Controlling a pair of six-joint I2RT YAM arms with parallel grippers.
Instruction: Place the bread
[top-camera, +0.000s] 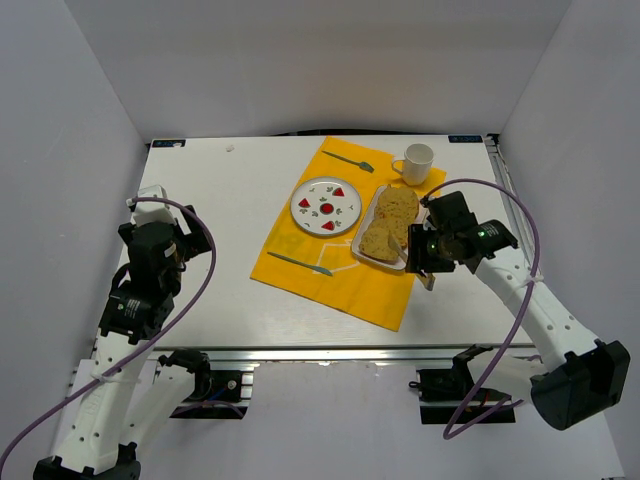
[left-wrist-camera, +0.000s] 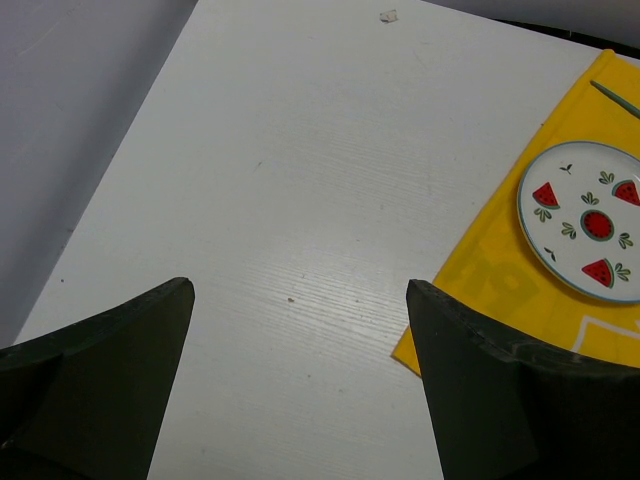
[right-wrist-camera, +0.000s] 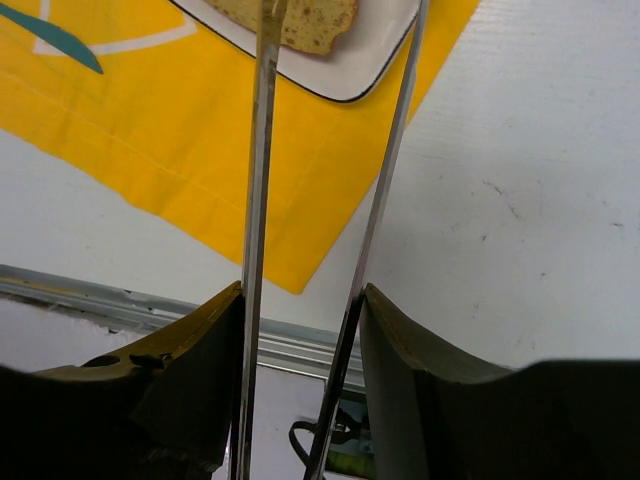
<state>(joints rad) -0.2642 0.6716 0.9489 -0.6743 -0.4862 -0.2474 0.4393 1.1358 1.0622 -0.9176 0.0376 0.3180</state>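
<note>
Desk: Step in hand, working outward from the near edge?

Photographer: Pickup, by my reading. The right claw (right-wrist-camera: 302, 300) is clamped on a pair of metal tongs (right-wrist-camera: 258, 180), its fingers pressing the two blades from outside. The blades stand apart and reach out over the yellow placemat (right-wrist-camera: 170, 130) toward the bread (right-wrist-camera: 305, 22). That slice lies in the near corner of a white tray (right-wrist-camera: 375, 70), with one blade crossing its edge. Nothing is lifted yet.

Desk: And the other side?

Photographer: The left claw (left-wrist-camera: 300, 290) hangs open and empty above bare surface (left-wrist-camera: 300, 150), well apart from the place setting.

Desk: Next move?

Photographer: Likely a squeeze of the tongs on that slice, then a carry to the watermelon-patterned plate (top-camera: 312, 222) just beside the tray. The destination is my guess; the task names none.

Desk: What can't we run as fact?

Photographer: The tong tips are cut off at the top of the wrist view, but from overhead a blade shows past the claw, over the bread. Whether they touch the slice, I cannot tell. Slices overlap in the tray, so their count is hard to make out. Beyond them, a white mug (top-camera: 417, 160) and a teal fork (top-camera: 348, 160) sit at the placemat's far edge.
</note>
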